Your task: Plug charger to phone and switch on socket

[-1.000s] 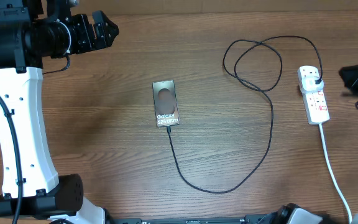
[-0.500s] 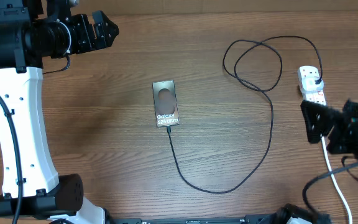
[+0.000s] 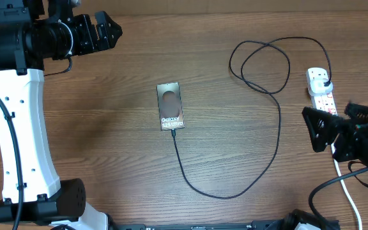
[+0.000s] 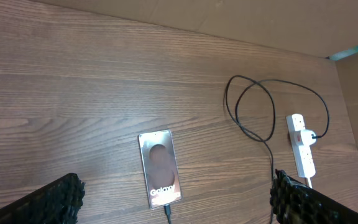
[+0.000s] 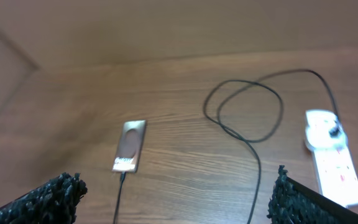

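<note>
The phone [image 3: 170, 106] lies flat in the middle of the table [image 3: 107, 147]; the charger [image 3: 278, 137] runs from its near edge, through a loop, to the socket [image 3: 321, 89] at the right; the left gripper [image 3: 110, 32] hangs far left, fingers spread, empty; the right gripper [image 3: 313, 130], also spread wide, hovers over the socket's near end, holding nothing.

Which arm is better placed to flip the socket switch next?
Right. The right gripper, jaws open, hovers at the lower end of the socket. The left gripper sits far off, on the other side of the phone.
</note>
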